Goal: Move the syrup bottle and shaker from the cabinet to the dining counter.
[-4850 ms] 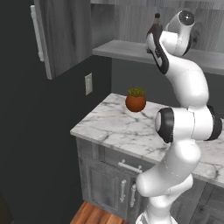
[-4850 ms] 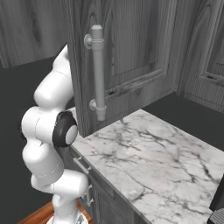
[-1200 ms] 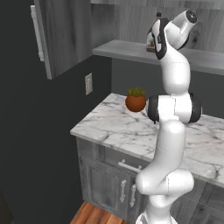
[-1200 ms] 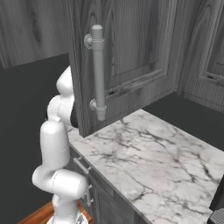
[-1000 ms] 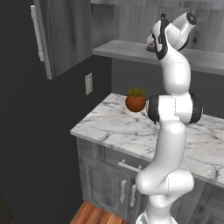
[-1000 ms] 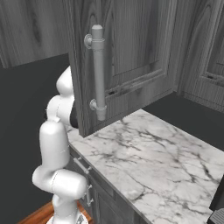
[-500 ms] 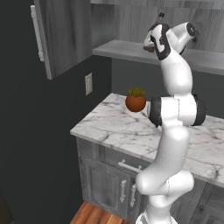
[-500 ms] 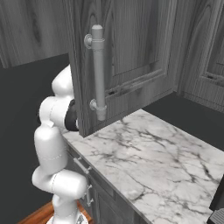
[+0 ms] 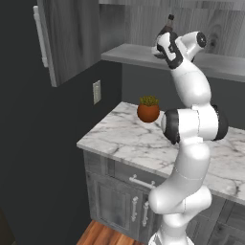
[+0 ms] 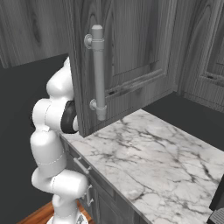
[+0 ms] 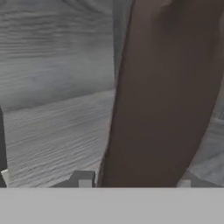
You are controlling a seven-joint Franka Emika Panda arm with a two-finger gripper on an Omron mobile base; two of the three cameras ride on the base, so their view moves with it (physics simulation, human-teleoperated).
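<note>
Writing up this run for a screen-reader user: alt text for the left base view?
The white arm reaches up to the cabinet shelf, its gripper holding the dark brown syrup bottle there. Below lies a marble worktop with an orange plant pot; a grey cabinet door hangs open at left.

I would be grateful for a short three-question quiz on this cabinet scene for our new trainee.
1. True or false: the syrup bottle already stands on the marble worktop.
2. What sits between the gripper fingertips in the hand view? A) the orange plant pot B) the syrup bottle C) the door handle
3. Fill in: in the left base view the orange plant pot stands on the ____.

Key
1. False: it is up at the cabinet shelf, at the robot's hand.
2. B: its dark brown body lies between the two tips.
3. Marble worktop, near the back wall.
</note>
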